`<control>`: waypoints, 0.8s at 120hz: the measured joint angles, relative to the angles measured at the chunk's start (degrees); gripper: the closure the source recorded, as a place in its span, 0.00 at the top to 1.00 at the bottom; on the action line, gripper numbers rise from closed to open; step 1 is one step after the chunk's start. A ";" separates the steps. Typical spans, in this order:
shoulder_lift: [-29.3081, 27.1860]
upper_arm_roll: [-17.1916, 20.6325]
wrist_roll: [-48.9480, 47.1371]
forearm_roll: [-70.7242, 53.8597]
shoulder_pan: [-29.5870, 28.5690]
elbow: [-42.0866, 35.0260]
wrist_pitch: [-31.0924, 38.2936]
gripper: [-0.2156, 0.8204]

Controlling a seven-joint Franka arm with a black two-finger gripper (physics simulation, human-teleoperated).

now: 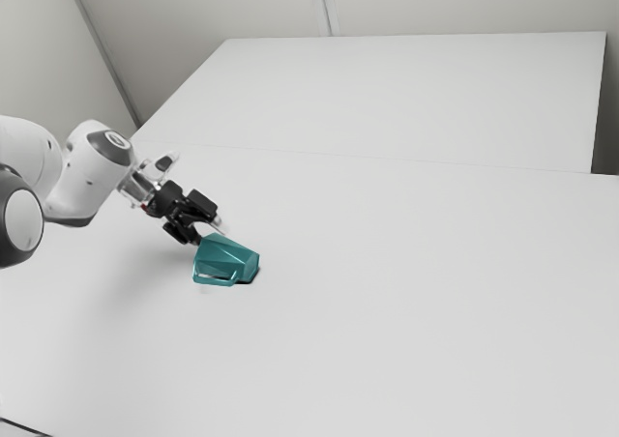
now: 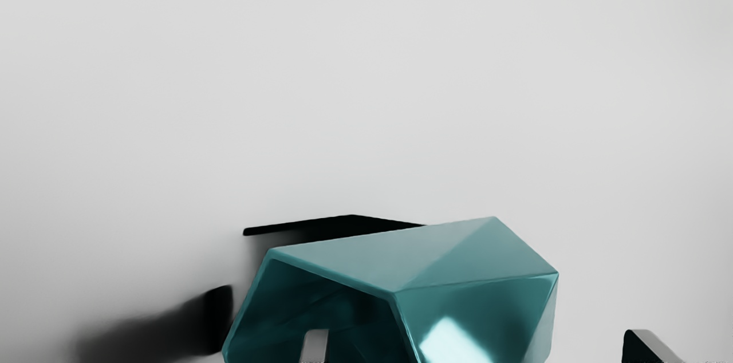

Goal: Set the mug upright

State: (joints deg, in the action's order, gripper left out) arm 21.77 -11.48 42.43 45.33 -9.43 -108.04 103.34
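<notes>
In the exterior view the gripper (image 1: 211, 232) reaches down to the teal faceted mug (image 1: 232, 257), which lies on its side with its handle toward the camera. The wrist view has the gripper (image 2: 478, 346) with its fingers wide apart: one fingertip (image 2: 315, 346) is in front of or inside the mouth of the mug (image 2: 464, 288), the other stands off beyond the base end. No grip on the mug shows. The handle is out of sight in the wrist view.
A broad white table (image 1: 416, 302) carries the mug, with another white surface (image 1: 416, 99) behind it. Pale walls rise at the back. Dark shadows lie beside the mug.
</notes>
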 joint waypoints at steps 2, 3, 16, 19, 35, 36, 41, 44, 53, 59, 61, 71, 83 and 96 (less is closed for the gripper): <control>0.02 0.05 0.14 0.11 -0.01 -0.05 -0.01 0.70; 0.03 0.08 0.20 0.17 -0.01 -0.07 -0.02 0.70; 0.06 0.21 1.01 0.79 -0.01 -0.58 -0.05 0.56; 0.06 0.22 1.17 0.94 -0.01 -0.66 -0.05 0.52; -0.01 0.23 1.94 1.65 -0.05 -0.72 -0.05 0.28; -0.01 0.23 1.98 1.70 -0.05 -0.71 -0.04 0.27; -0.03 0.26 2.18 2.03 -0.06 -0.69 -0.01 0.24; -0.06 0.33 2.28 2.23 -0.05 -0.66 0.01 0.22; -0.17 0.90 2.58 2.90 -0.05 -0.59 0.07 0.17; -0.31 1.24 2.75 3.27 0.05 -0.55 0.10 0.14; -0.37 1.30 2.80 3.41 0.10 -0.55 0.11 0.14; -0.97 1.43 2.99 3.88 0.51 -0.62 0.13 0.10; -1.99 1.39 3.10 4.02 0.86 -0.69 0.07 0.08; -2.65 1.36 3.02 3.62 1.55 -0.70 0.04 0.07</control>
State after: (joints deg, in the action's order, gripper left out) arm 19.12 -10.12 45.45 48.94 -7.88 -108.74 103.38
